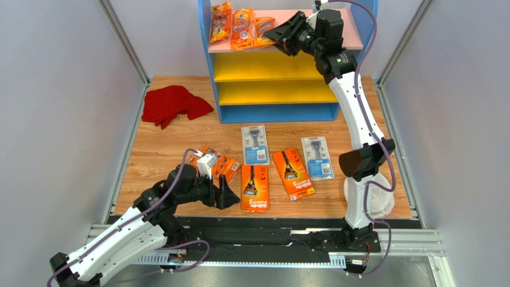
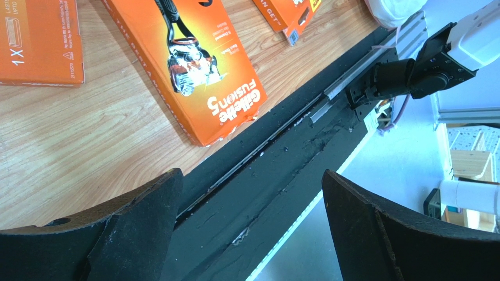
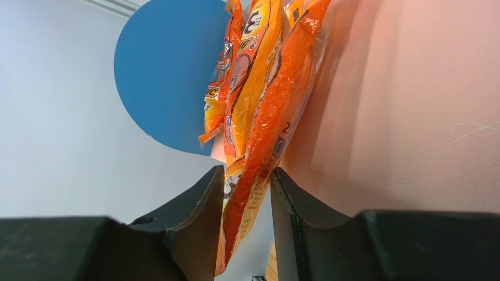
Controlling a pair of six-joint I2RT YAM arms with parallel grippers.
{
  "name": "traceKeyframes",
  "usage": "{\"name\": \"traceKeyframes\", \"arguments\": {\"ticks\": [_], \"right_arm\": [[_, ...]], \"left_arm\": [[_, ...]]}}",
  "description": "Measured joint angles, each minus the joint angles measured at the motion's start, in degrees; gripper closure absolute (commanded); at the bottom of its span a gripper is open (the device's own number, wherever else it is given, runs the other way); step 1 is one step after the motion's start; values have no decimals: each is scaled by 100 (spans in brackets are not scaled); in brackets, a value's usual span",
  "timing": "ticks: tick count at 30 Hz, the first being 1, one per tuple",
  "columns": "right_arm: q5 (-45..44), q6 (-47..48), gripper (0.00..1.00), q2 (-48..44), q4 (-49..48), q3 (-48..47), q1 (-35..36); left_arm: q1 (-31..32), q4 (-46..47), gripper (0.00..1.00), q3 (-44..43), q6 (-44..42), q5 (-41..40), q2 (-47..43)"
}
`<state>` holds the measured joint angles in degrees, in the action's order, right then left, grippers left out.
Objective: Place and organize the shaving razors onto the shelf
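The shelf (image 1: 206, 72) stands at the back, and three narrow orange bags of shaving razors (image 1: 242, 28) lie on its pink top board (image 1: 353, 36). My right gripper (image 1: 270, 34) is at the rightmost bag (image 3: 276, 117). Its jaws stand slightly apart around the bag's near end (image 3: 246, 181), with a gap beside the bag. On the table lie two grey-blue blister cards (image 1: 256, 144) and orange razor boxes (image 1: 255, 188). My left gripper (image 1: 230, 194) hangs wide open and empty over the table's front edge (image 2: 252, 199), beside an orange box (image 2: 199, 64).
A red cloth (image 1: 173, 104) lies at the back left of the table. A round white dish (image 1: 377, 200) sits behind the right arm at the front right. The two yellow lower boards (image 1: 272, 67) hold nothing. A black rail (image 2: 276, 170) runs along the front edge.
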<state>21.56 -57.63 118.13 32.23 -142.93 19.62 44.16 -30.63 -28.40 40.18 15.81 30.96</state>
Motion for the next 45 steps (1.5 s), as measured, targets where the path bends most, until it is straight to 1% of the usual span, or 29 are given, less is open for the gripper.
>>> {"name": "traceKeyframes", "arguments": {"ticks": [14, 17, 20, 21, 23, 24, 27, 30, 37, 45], "right_arm": [[11, -175, 56, 240, -133, -39, -76], [9, -221, 53, 258, -223, -48, -79], [13, -236, 47, 260, -260, -48, -79], [15, -236, 43, 258, -275, -48, -79], [15, -243, 38, 256, -297, -50, -79], [20, -238, 33, 245, -337, -48, -79], [-68, -199, 28, 142, -339, 9, -74], [-199, -116, 26, 17, -286, 122, -76], [-409, 44, 24, -105, -160, 197, -79], [-636, 168, 16, -372, -94, 457, -79]], "left_arm": [[0, 22, 4, 101, 42, 17, -63], [0, 22, 4, 105, 44, 17, -63], [0, 24, 4, 105, 46, 17, -70], [0, 31, 4, 109, 48, 17, -76], [0, 48, 4, 129, 55, 17, -94], [0, 46, 4, 142, 61, 17, -105], [0, 48, 4, 175, 66, 20, -136], [0, 48, 4, 186, 70, 20, -168], [0, 48, 4, 190, 107, 24, -229], [0, 50, 3, 190, 149, 22, -319]]}}
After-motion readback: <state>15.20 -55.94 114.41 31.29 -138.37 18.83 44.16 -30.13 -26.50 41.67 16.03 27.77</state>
